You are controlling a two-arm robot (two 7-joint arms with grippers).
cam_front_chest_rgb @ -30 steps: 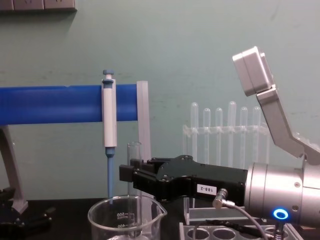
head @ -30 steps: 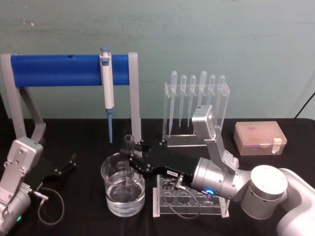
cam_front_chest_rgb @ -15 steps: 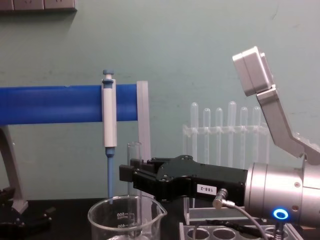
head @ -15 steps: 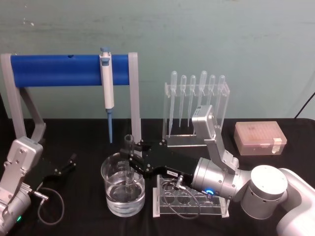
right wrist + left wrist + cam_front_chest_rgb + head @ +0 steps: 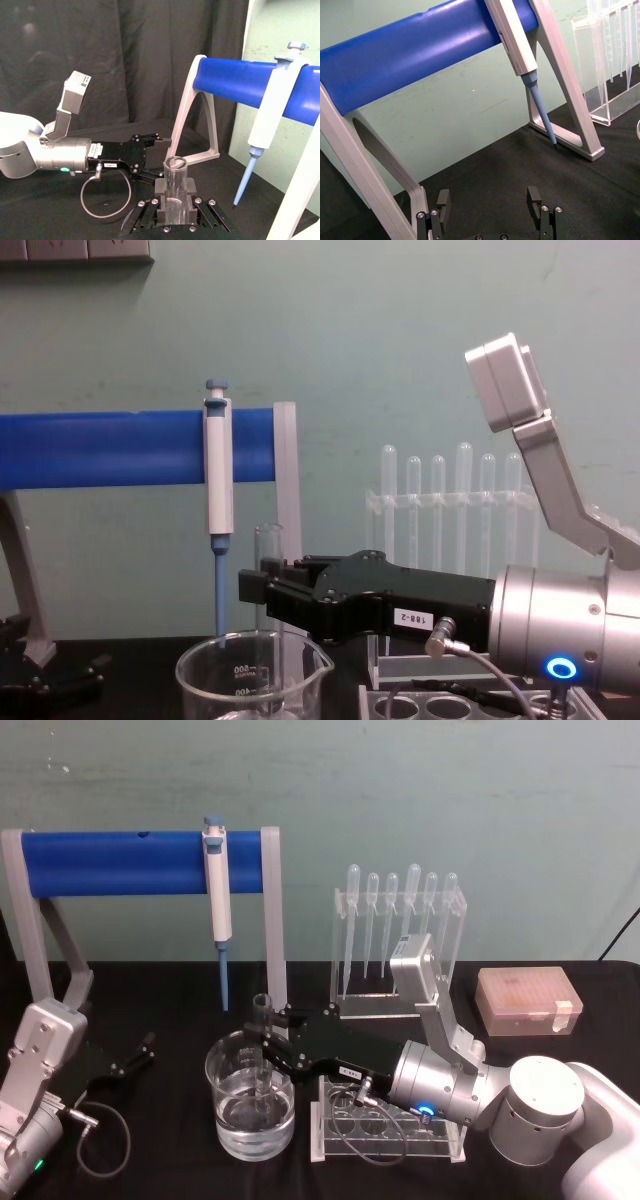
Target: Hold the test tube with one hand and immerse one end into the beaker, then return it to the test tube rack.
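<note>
The clear test tube [image 5: 262,1020] stands upright with my right gripper [image 5: 270,1042] shut on its middle. Its lower end reaches down inside the wide glass beaker [image 5: 228,1120], into the water there. In the chest view the test tube [image 5: 267,545] rises above the black right gripper [image 5: 262,592], over the beaker [image 5: 215,680] rim. The right wrist view looks down the open-rimmed test tube [image 5: 175,182], clamped by the right gripper [image 5: 175,214]. My left gripper [image 5: 135,1055] rests parked on the black table at the left. In its own view the left gripper [image 5: 489,202] is open and holds nothing.
A white-and-blue pipettor [image 5: 217,900] hangs on the blue-barred stand [image 5: 110,862] behind the beaker. A clear rack of thin pipettes [image 5: 398,935] stands at the back. A clear tube rack [image 5: 385,1132] lies under my right wrist. A pale tip box [image 5: 525,1002] sits at the right.
</note>
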